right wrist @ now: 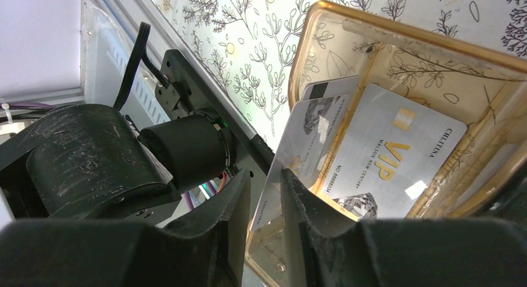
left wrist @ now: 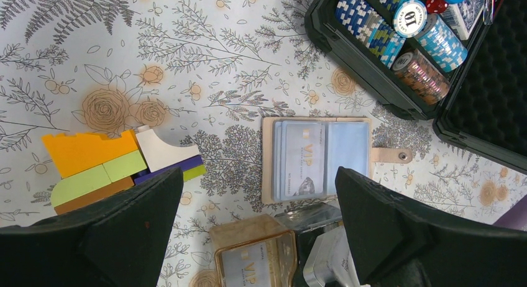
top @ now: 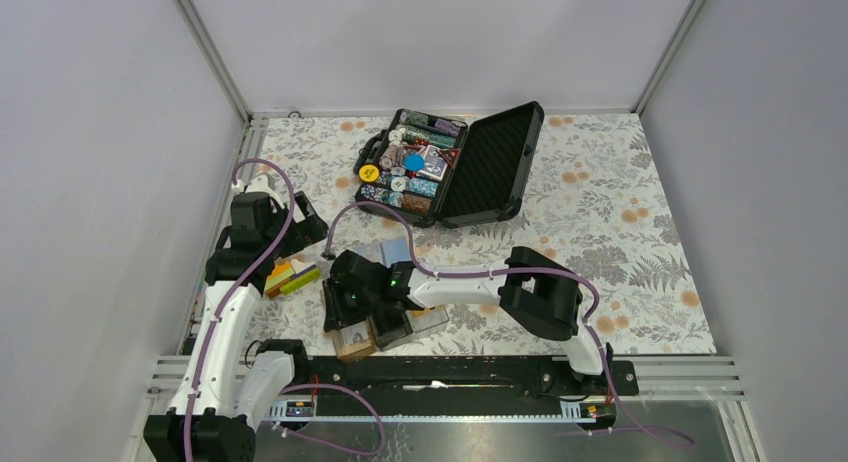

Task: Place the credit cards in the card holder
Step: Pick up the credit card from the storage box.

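The card holder (right wrist: 404, 32) sits near the table's front edge, its amber compartment facing my right wrist camera. One silver credit card (right wrist: 391, 156) with gold VIP lettering lies flat inside it. A second card (right wrist: 304, 138) stands tilted over the compartment's rim, between the fingers of my right gripper (right wrist: 266, 175). It leans on one finger, and a gap shows to the other. From above, the right gripper (top: 345, 312) hangs over the holder (top: 352, 344). My left gripper (left wrist: 258, 175) is wide open and empty above the table behind the holder.
A tan wallet (left wrist: 314, 159) holding blue-sleeved cards lies just behind the holder. Coloured toy blocks (left wrist: 112, 166) sit to the left. An open black chip case (top: 450, 162) stands at the back. A black arm joint (right wrist: 180, 150) and the metal rail are beside the holder.
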{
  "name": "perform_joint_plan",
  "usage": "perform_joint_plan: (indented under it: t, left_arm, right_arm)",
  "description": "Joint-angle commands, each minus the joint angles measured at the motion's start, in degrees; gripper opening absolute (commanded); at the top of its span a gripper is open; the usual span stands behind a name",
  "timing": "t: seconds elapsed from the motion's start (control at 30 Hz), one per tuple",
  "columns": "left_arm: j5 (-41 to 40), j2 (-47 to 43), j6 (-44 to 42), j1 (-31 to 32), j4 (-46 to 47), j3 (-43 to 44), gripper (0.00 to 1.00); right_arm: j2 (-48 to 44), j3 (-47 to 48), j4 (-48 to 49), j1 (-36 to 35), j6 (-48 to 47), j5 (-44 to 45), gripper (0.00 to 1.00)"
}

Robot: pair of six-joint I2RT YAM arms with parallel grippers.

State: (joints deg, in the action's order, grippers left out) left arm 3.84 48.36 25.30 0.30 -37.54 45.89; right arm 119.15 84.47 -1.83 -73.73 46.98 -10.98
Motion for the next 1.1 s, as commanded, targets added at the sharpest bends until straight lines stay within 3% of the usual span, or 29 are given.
perform_joint_plan:
  t: [0.0, 0.53, 1.07]
  left_arm:
    - [0.74, -0.92, 0.01, -0.21, 2.29, -0.25, 0.99]
    - [0.91, -0.9, 0.01, -0.21, 2.32, -0.27, 0.99]
    - [0.5, -0.96, 0.1, -0.21, 2.25, -0.27, 0.99]
  right_arm:
    - [-3.9, 0.95, 3.17, -1.83, -1.02, 0.35, 0.3]
    - [-5.77, 0.38, 0.44, -1.86, -1.27, 2.96, 0.16]
    - [-7.7, 3.81, -12.73, -2.38, -6.16, 18.5, 0.01]
